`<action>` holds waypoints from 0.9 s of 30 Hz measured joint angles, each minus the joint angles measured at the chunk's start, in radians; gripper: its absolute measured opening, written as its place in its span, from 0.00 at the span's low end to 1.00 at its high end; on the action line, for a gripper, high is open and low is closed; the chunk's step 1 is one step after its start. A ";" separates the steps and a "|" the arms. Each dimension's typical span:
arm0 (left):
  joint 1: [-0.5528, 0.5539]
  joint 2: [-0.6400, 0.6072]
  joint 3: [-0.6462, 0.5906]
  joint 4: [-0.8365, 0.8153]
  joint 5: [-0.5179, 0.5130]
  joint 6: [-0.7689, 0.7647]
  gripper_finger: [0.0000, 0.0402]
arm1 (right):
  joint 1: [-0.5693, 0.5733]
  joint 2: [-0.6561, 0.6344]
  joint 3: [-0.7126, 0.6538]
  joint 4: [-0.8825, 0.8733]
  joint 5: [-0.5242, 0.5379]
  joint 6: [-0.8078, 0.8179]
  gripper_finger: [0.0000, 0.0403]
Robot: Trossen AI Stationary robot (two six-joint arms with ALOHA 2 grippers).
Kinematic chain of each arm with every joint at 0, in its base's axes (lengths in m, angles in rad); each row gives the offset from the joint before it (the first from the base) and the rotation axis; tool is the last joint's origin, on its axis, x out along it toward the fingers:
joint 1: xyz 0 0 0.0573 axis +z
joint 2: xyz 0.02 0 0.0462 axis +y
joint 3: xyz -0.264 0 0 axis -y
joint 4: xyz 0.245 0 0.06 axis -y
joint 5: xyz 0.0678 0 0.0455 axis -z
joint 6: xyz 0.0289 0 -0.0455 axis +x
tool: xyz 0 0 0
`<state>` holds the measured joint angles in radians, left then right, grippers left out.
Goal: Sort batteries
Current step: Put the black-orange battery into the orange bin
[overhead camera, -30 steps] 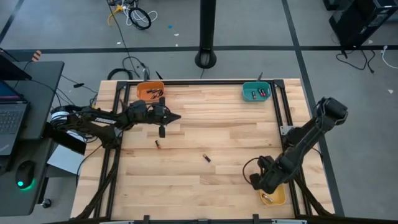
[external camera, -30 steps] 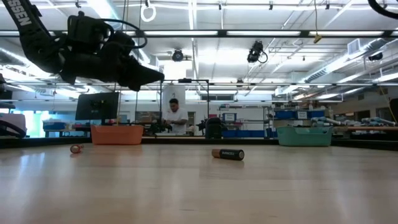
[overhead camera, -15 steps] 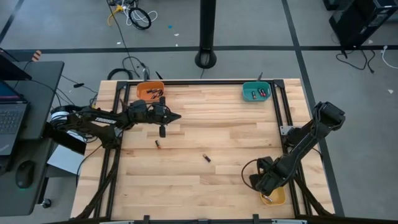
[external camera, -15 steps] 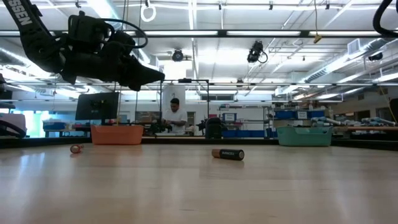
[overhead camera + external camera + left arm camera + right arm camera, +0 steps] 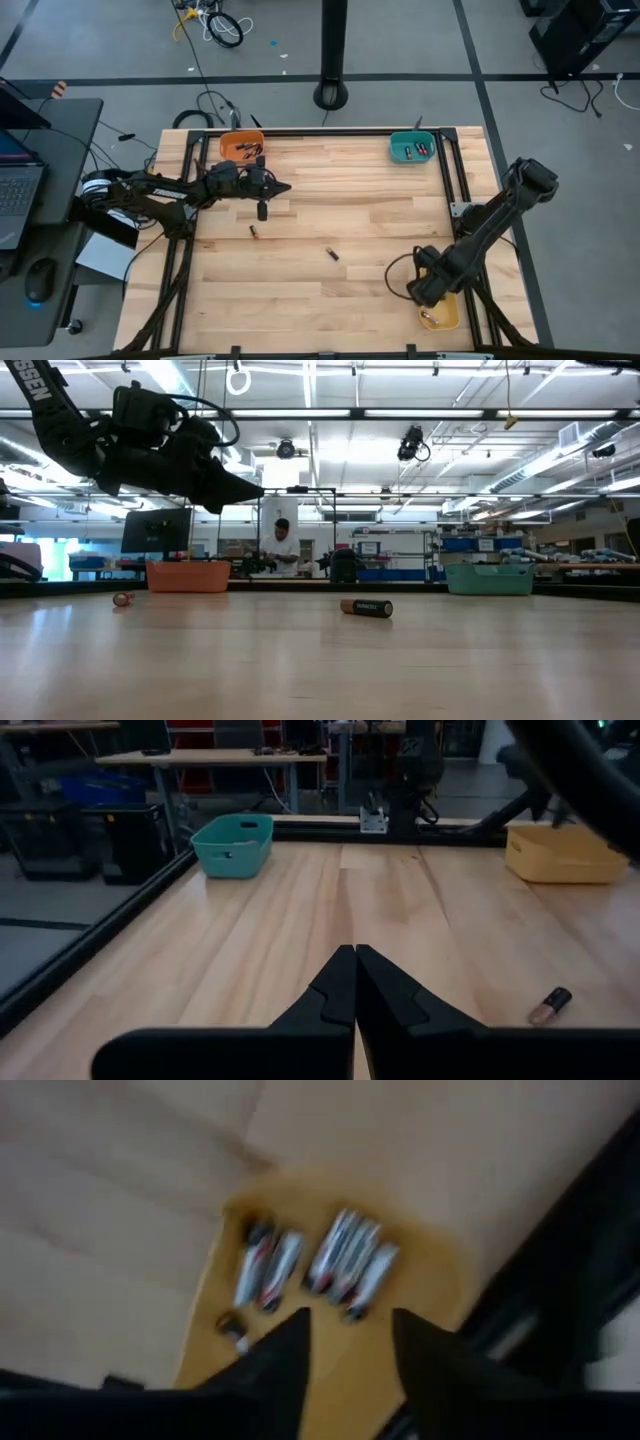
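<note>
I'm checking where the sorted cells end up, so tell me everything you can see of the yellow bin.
The yellow bin is a small, shallow, open-topped tray that looks like plastic, sitting on the wooden table at its near right corner, against the dark frame. In the right wrist view it holds several silvery grey batteries lying side by side, with a small dark one apart from them. The right claw hangs over it with fingers apart, touching nothing. From above, that arm covers part of its rim.
</note>
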<state>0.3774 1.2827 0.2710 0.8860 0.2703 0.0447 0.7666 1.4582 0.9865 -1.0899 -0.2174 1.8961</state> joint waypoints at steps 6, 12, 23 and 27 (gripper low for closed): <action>-0.034 0.000 0.000 -0.039 0.029 -0.007 0.03 | -0.111 -0.085 0.060 -0.237 0.198 -0.308 0.04; -0.094 0.000 0.022 -0.174 0.030 0.029 0.03 | -0.343 -0.162 0.022 -0.124 0.420 -0.705 0.07; -0.222 0.000 0.222 -0.650 -0.096 0.109 0.03 | -0.637 -0.051 -0.103 0.629 0.325 -1.251 0.09; -0.222 0.000 0.202 -0.629 -0.135 0.075 0.03 | -0.595 0.057 -0.103 0.728 0.302 -1.222 0.22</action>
<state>0.1551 1.2827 0.4727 0.2574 0.1357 0.1198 0.1717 1.5149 0.8833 -0.3617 0.0845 0.6736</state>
